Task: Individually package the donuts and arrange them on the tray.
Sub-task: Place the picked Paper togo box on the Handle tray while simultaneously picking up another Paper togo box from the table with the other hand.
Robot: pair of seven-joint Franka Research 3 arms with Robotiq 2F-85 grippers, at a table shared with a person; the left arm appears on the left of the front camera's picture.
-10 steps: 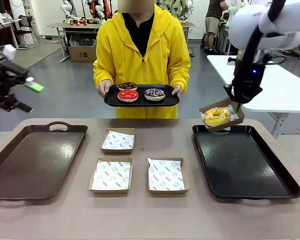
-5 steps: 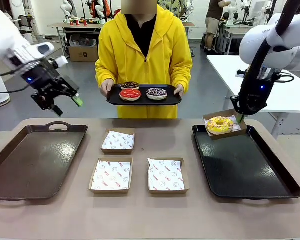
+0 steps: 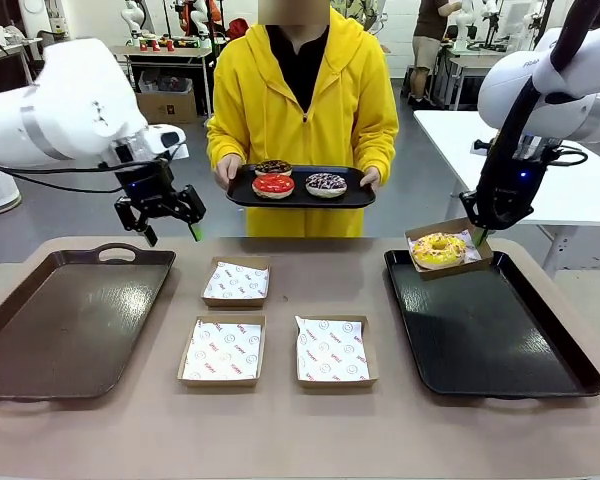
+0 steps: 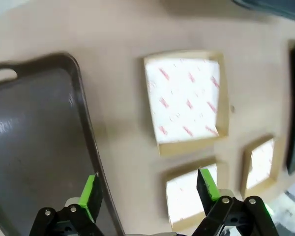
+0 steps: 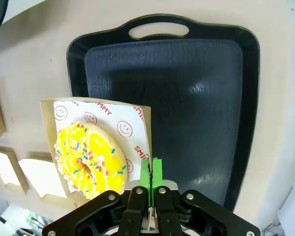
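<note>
Tan table. Brown tray with a handle, along the left edge. Three paper-lined boxes mid-table, none touching: far box toward the far edge, near-left box and near-right box side by side toward the near edge. Person in a yellow hoodie stands beyond the far edge. White side table at right.

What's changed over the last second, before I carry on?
The left gripper, open, swung in from the left edge toward the person's donut tray. The right gripper, shut on the yellow donut's box, lowered it toward the far corner of the black tray. The three empty boxes stayed put.
</note>
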